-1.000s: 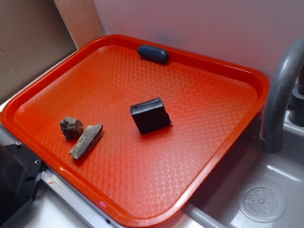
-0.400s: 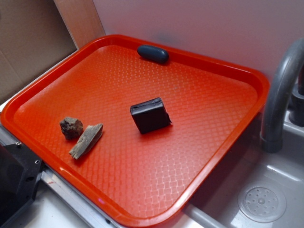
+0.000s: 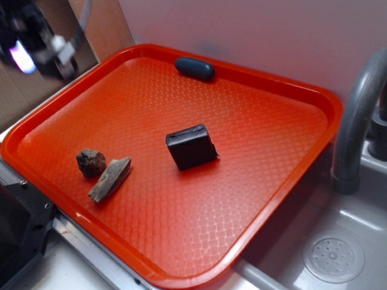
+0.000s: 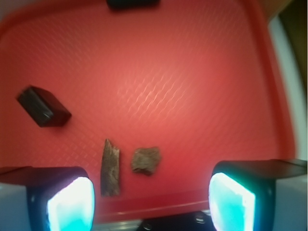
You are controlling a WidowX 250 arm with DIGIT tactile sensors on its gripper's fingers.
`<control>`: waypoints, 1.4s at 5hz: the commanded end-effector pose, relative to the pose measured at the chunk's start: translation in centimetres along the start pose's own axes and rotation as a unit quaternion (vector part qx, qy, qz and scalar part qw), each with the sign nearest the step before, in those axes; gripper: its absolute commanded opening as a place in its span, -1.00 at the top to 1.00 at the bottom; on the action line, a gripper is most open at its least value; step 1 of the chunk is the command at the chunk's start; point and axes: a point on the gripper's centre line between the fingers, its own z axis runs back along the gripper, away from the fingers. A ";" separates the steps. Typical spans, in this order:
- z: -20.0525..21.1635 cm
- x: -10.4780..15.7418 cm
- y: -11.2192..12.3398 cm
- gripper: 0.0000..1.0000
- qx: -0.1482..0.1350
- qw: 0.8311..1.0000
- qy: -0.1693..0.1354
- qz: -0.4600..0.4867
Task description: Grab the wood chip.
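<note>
**Gripper high at upper left, chip low on the tray**

At the upper left of the exterior frame we see the gripper (image 3: 42, 45), blurred; in the wrist view its fingers (image 4: 65, 202) stand wide apart, holding nothing. On the orange tray (image 3: 260, 78), lower left, a brown rock (image 3: 91, 162) sits just beside the wood chip (image 3: 110, 179). Near centre lies a black block (image 3: 191, 146).

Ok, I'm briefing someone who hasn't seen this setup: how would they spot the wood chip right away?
Look at the red tray beside the sink. Near its front-left rim lie two small pieces side by side, apart from the black block in the middle. The wood chip is the long, flat, pale sliver with tapered ends; its neighbour, the rock, is darker and lumpy.
</note>
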 end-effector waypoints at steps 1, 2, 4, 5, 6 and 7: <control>-5.4 -2.3 -3.7 -1.00 -0.008 0.999 0.026 -0.029; -7.1 -3.9 -4.5 -1.00 -0.024 0.998 0.057 0.014; -8.9 -3.5 -3.5 -1.00 -0.050 0.994 0.093 0.038; -10.2 -3.4 -4.9 -1.00 -0.088 0.990 0.105 0.028; -11.2 -3.5 -5.8 -1.00 -0.043 0.994 0.097 0.019; -11.6 -3.9 -6.5 -1.00 -0.021 0.995 0.094 0.008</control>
